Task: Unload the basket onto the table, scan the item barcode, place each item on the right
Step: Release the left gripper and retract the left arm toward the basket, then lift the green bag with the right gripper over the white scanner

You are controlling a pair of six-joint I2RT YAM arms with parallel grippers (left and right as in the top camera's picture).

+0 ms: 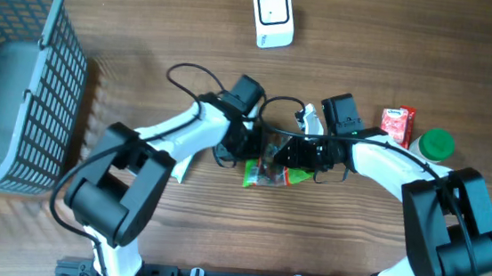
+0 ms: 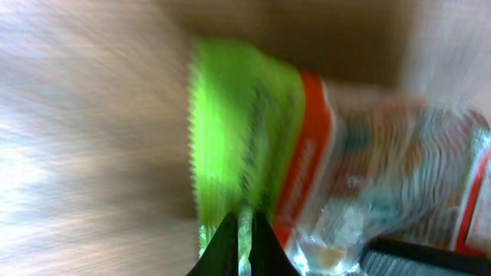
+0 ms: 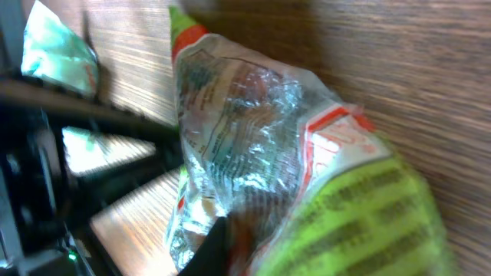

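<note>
Pinching the snack packet [image 1: 265, 171] from both ends at mid-table: the left gripper [image 2: 239, 236] clamps its green serrated edge and the right gripper [image 1: 295, 165] grips the other end. My worry is that the crinkly film slips, or wrinkles and glare hide the barcode from the scanner [image 1: 273, 15], well apart. The mesh basket [image 1: 65, 77] shows nothing clearly inside.

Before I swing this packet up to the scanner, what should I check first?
1. Left gripper shut on the snack packet, at its green edge: ok.
2. Right gripper shut on the packet's other end: ok.
3. Barcode located on the wrapper: cannot tell, the print is blurred.
4. Scanner in view, apart from the packet: ok.
5. Red carton clear of the packet: ok.
</note>
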